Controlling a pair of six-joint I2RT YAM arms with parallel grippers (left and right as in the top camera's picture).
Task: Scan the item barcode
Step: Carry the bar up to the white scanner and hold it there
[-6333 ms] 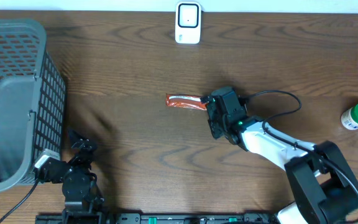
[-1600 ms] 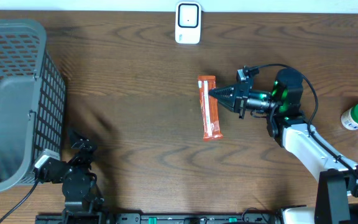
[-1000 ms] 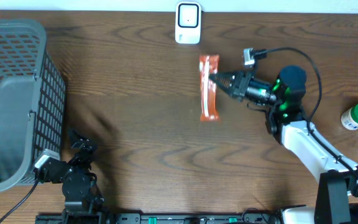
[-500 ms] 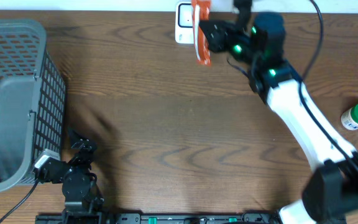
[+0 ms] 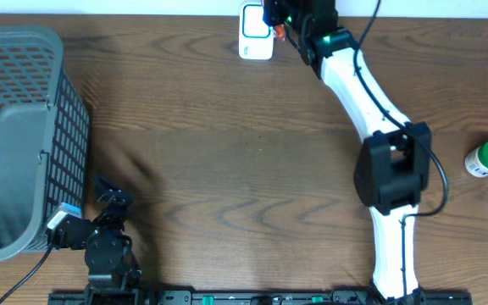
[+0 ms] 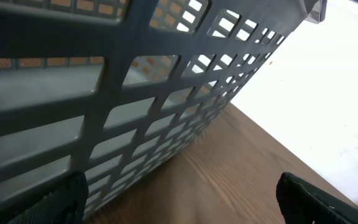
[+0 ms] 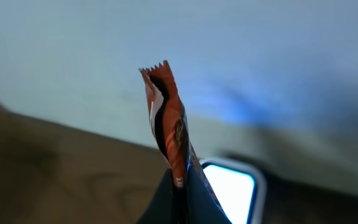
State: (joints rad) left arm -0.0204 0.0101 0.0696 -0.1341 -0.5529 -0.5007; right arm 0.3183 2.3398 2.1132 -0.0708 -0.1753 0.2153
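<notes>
Overhead, the right gripper (image 5: 278, 19) sits just right of the white scanner (image 5: 256, 32), with an orange snack wrapper (image 5: 277, 34) at the scanner's edge. In the left wrist view, the left gripper (image 6: 188, 208) is spread wide beside the grey basket (image 6: 135, 93). In the right wrist view, the claw is clamped on the upright wrapper, in front of the scanner's lit window.

Right end effector (image 5: 280, 19) holds the orange packet (image 5: 276, 35) — just beside the white scanner (image 5: 255, 30).
</notes>
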